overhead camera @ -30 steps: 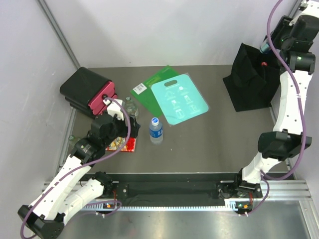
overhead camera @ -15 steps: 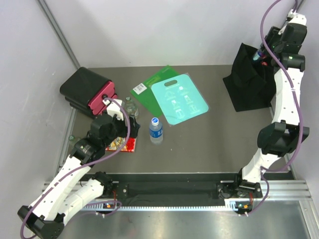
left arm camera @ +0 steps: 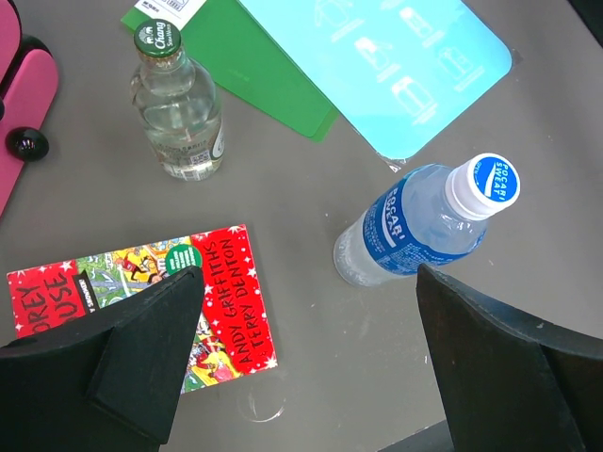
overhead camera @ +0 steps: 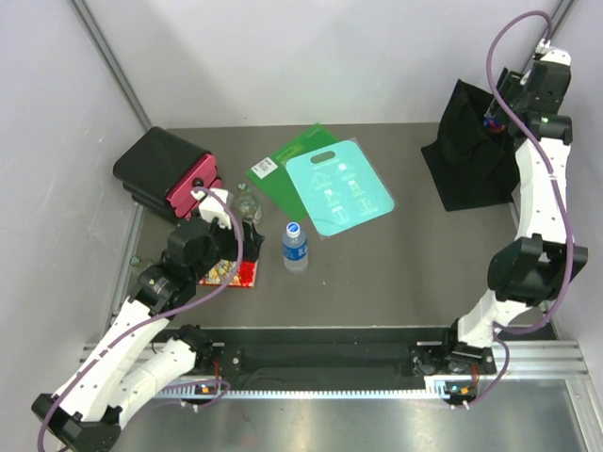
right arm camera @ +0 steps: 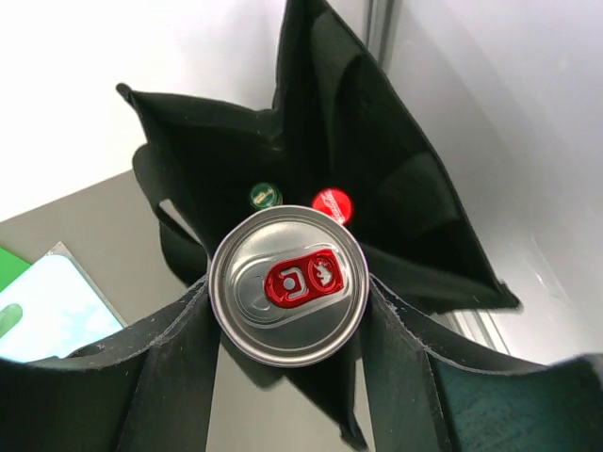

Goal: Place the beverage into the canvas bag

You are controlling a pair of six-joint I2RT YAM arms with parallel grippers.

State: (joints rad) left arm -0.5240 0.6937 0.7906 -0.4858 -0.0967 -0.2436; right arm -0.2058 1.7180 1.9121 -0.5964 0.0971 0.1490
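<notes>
The canvas bag [overhead camera: 469, 155] is a floppy black tote standing at the table's far right. My right gripper [overhead camera: 497, 108] hangs over its right side, shut on a beverage can. In the right wrist view the can's silver top with a red tab [right arm camera: 288, 282] sits between my right gripper's [right arm camera: 287, 315] fingers, above the bag's open mouth [right arm camera: 396, 188]. A green cap [right arm camera: 266, 195] and a red cap [right arm camera: 332, 202] show inside the bag. My left gripper [left arm camera: 306, 311] is open and holds nothing, well above the table beside a Pocari Sweat bottle [left arm camera: 415, 226].
A glass bottle with a green cap [left arm camera: 179, 118] and a red book [left arm camera: 141, 301] lie by the left gripper. A black hard case with a red edge [overhead camera: 170, 171] sits far left. Teal [overhead camera: 337, 186] and green [overhead camera: 283, 160] sheets lie mid-table. Walls stand close on both sides.
The right arm has moved its gripper down, lowering the can toward the bag. The left arm has barely shifted.
</notes>
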